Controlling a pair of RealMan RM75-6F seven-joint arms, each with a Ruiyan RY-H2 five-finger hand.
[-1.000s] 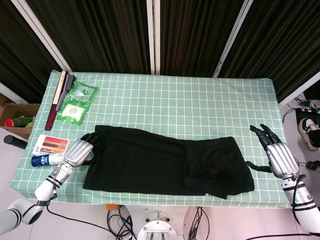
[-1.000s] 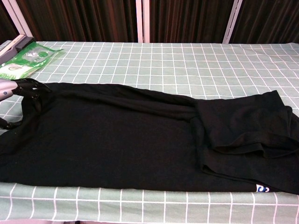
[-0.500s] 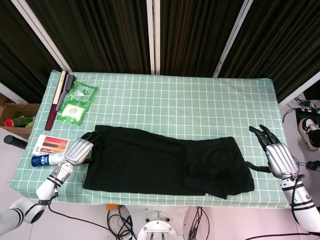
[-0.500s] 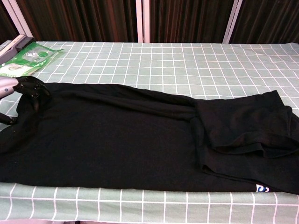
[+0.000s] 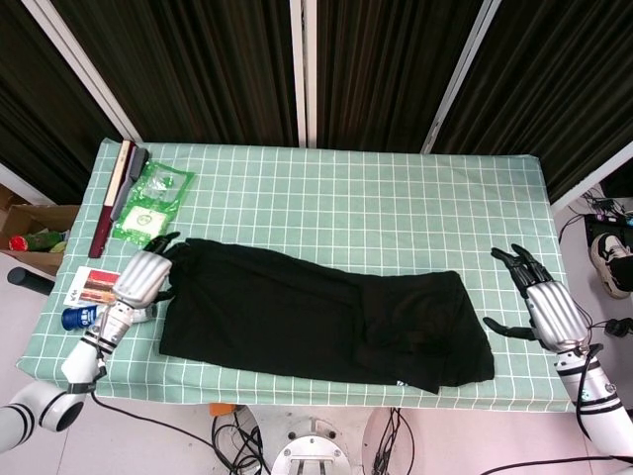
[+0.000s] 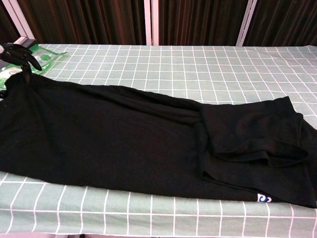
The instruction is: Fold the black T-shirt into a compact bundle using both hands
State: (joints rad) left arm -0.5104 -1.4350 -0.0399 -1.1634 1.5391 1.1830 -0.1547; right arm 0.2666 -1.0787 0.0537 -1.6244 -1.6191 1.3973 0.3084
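The black T-shirt [image 5: 316, 317] is lying spread across the near half of the desk [image 5: 396, 213], one long dark band running left to right, with its right end already doubled over into a looser, rumpled layer. Compared with a second ago, the left hand [image 5: 141, 277] is now sitting farther back and a little higher on the checked cloth, and the shirt's left edge is going with it: that corner is lifting and stretching toward the far-left, so the whole garment is lying slightly skewed. Its fingers [image 6: 20, 53] are curling down into the cloth at that corner; they seem to be pinching the fabric, though the dark cloth is hiding the actual contact. The right hand [image 5: 549, 307] is waiting just off the shirt's right end, apart from it, fingers spread and holding nothing, barely shifted from before. This is reading as a pull of the whole shirt to the left, with most of the folding not yet done. At the far-left a green packet [image 5: 153, 203] and a dark flat case [image 5: 114, 193] are lying close to the raised corner, and a card [image 5: 94, 285] and a small bottle [image 5: 84, 317] are sitting beside the left wrist.
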